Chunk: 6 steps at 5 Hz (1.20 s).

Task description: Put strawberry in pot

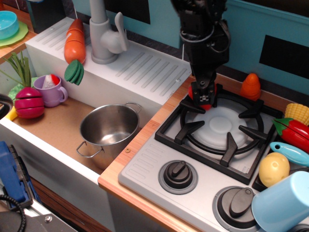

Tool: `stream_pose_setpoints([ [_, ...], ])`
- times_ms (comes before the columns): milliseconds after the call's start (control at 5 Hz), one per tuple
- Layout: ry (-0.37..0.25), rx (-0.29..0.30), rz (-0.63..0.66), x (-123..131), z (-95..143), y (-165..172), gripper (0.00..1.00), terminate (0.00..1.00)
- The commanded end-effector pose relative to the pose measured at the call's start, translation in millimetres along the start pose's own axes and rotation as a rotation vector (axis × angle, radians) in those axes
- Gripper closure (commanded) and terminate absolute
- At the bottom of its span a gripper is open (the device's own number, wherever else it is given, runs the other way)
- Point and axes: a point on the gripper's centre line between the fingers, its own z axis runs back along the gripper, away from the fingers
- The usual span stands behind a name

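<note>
The strawberry [195, 91] is a small bright red toy fruit by the fingers of my black gripper [203, 94], which is open. It lies at the back left corner of the black stove grate [193, 126]. The pot [109, 128] is a round shiny steel vessel with two loop handles. It stands empty in the sink well, down and to the left of the gripper.
A grey faucet [104, 36] and a toy carrot [75, 41] sit on the sink's back ledge. A purple mug [50, 89] and a magenta vegetable [29, 102] lie left of the pot. An orange cone toy [250, 86], red pepper [294, 129], corn, lemon and a blue cup [282, 203] crowd the right.
</note>
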Motion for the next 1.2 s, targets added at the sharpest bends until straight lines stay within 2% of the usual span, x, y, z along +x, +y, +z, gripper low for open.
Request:
stream_pose_setpoints([
  [0, -0.058, 0.021, 0.032, 9.3, 0.0, 14.0, 0.0, 0.0],
  [200, -0.057, 0.005, 0.085, 7.6, -1.7, 12.4, 0.0, 0.0],
  [400, -0.011, 0.013, 0.114, 1.1, 10.0, 5.7, 1.0, 0.0],
  [600, 0.051, 0.045, 0.127, -12.1, 28.9, 3.3, 1.0, 0.0],
  [800, 0.079, 0.067, 0.13, -35.2, 41.2, 3.4, 1.0, 0.0],
  [1000, 0.111, 0.085, 0.139, -64.6, 44.1, -0.3, 1.0, 0.0],
])
